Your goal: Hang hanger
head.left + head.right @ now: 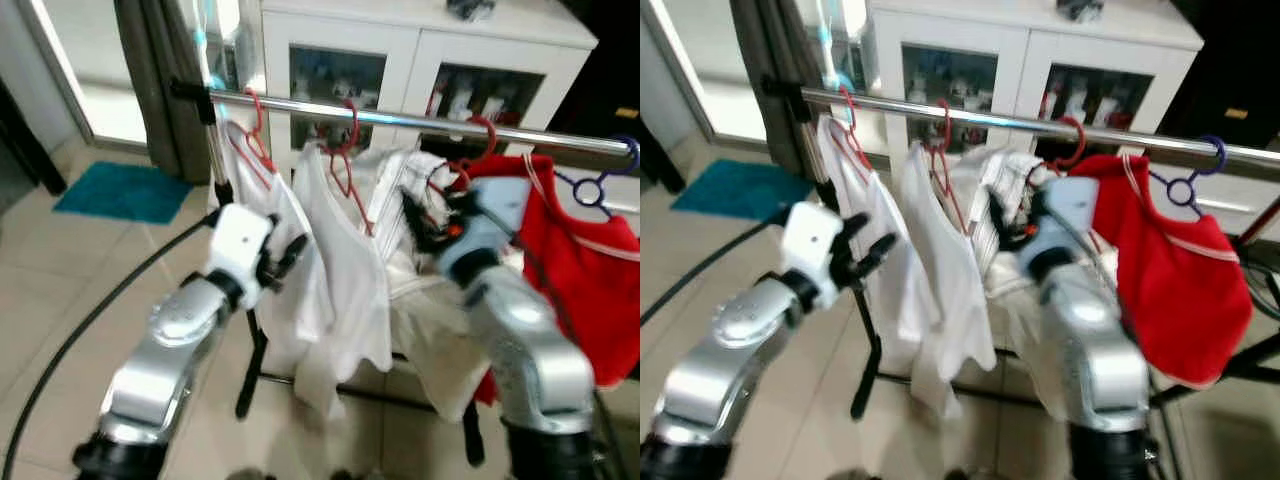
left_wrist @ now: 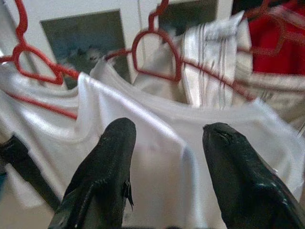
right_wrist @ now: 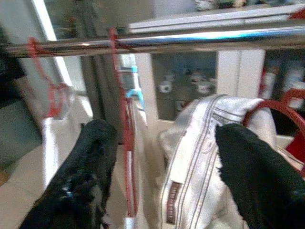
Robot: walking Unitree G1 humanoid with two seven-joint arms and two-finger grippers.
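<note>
A chrome rail [image 1: 400, 120] carries three red hangers. The left red hanger [image 1: 256, 135] and the middle red hanger [image 1: 345, 155] each hold a white shirt [image 1: 345, 280]. The third red hanger [image 1: 482, 140] carries a cream striped garment [image 3: 190, 162]. My left gripper [image 1: 292, 255] is open in front of the left white shirt [image 2: 157, 157], just short of the cloth. My right gripper [image 1: 420, 225] is open too, raised just under the rail, with the striped garment between and beyond its fingers [image 3: 95, 157].
A red garment [image 1: 585, 290] hangs on a purple hanger [image 1: 600, 185] at the rail's right end. A white glass-door cabinet [image 1: 420, 60] stands behind the rack. A black cable [image 1: 90, 320] runs through the air to my left gripper, and a teal mat [image 1: 125, 190] lies on the tiled floor at left.
</note>
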